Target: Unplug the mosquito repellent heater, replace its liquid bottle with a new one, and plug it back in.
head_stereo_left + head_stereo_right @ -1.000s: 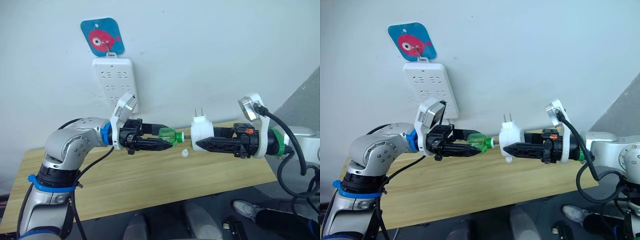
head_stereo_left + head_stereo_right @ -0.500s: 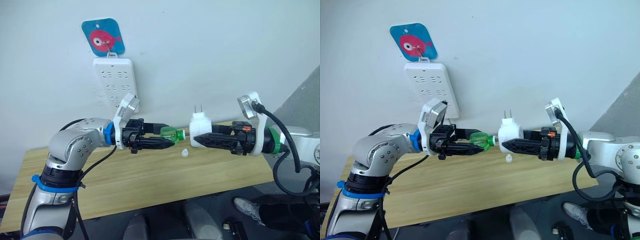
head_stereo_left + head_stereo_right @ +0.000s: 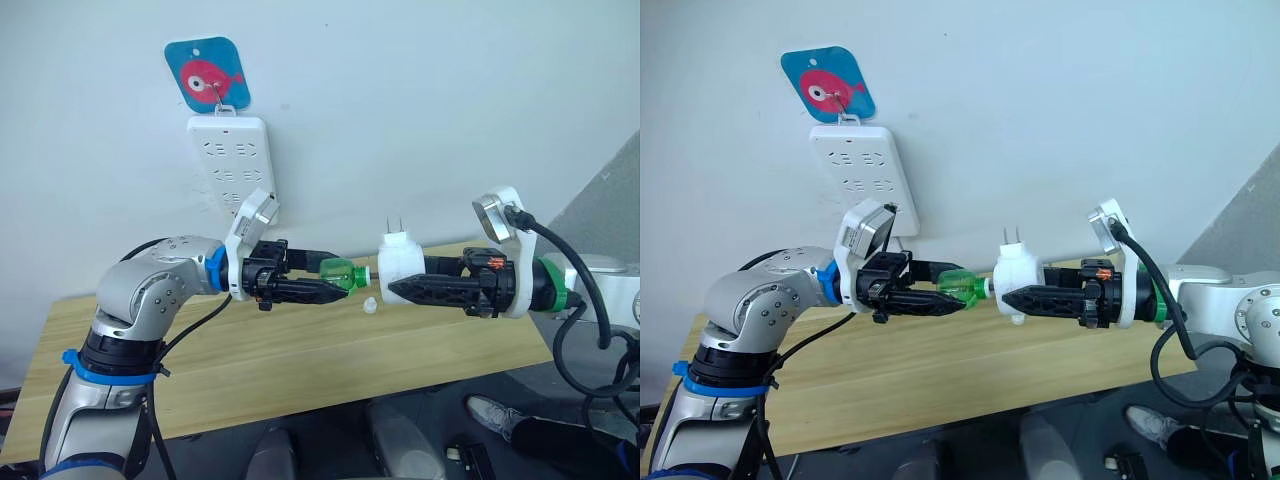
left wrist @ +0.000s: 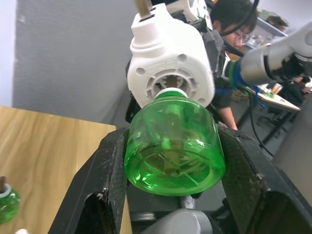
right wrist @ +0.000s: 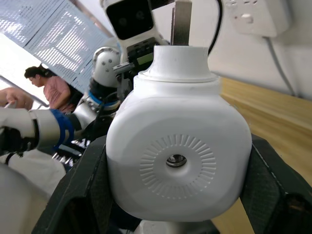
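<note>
Since a second ago we have brought the new one (image 3: 341, 272), clamped in our left fingers (image 3: 312, 289), neck-first against the mosquito repellent heater (image 3: 399, 265) our right fingers (image 3: 420, 290) grip above the tabletop (image 3: 300, 370), so screwing-in looks imminent.

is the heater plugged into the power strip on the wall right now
No, the mosquito repellent heater is held in the air by the right gripper, its prongs bare and pointing up, well away from the power strip.
</note>
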You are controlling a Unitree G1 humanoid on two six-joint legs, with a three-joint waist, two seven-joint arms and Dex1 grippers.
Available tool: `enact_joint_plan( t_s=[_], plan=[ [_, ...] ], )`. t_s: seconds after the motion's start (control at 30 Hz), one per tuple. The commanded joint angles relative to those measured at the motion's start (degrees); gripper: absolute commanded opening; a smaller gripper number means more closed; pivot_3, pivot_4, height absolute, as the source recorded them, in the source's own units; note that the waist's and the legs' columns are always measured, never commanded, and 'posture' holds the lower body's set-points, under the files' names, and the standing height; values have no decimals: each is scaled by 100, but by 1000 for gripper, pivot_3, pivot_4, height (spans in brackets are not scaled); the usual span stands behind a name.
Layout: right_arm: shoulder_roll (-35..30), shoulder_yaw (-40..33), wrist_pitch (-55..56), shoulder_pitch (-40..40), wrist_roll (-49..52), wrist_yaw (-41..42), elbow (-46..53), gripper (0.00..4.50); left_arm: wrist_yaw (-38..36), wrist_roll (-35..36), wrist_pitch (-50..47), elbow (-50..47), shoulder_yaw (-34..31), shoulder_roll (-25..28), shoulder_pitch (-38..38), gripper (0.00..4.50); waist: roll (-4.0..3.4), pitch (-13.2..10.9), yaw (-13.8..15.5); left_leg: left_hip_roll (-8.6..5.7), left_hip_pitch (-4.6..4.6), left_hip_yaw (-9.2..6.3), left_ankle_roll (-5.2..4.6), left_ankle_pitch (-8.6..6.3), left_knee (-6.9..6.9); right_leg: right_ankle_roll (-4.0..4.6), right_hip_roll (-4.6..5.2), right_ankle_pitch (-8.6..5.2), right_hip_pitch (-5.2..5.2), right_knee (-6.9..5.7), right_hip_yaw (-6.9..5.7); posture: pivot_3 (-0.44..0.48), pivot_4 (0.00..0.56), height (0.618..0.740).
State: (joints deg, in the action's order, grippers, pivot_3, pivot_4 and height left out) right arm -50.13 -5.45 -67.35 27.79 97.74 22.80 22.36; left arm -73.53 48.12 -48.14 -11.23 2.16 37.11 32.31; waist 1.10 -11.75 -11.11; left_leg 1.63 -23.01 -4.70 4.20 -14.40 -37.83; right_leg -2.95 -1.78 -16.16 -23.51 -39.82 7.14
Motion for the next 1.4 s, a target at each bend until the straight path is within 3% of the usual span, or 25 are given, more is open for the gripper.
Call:
enact_joint_plan(
  t_s=[0.03,0.63,1.17,1.4],
  plan=[
    [-118,-22,-33,146,264,293,171,2993,-81,-24,126,-89,0,30,152,2314,0,0,0,0,0,0,0,0,-1,0,0,0,0,0,0,-215,113,736],
    [-76,-63,43,77,-547,322,-185,2993,332,172,-16,-200,-221,-36,120,2314,0,0,1,0,1,-1,0,0,-3,-1,-1,-1,0,-5,0,-209,118,736],
    [107,-170,127,193,-411,110,-432,2993,483,291,-38,-249,-223,-76,61,2314,0,0,1,0,1,-1,0,0,-3,-1,-1,-1,0,-6,0,-206,117,736],
    [475,-74,262,191,-272,-155,-387,2993,611,383,-88,-273,-271,-197,71,2314,0,1,0,1,1,-2,0,0,-3,-1,-1,-1,0,-8,0,-203,111,736]
  ],
)
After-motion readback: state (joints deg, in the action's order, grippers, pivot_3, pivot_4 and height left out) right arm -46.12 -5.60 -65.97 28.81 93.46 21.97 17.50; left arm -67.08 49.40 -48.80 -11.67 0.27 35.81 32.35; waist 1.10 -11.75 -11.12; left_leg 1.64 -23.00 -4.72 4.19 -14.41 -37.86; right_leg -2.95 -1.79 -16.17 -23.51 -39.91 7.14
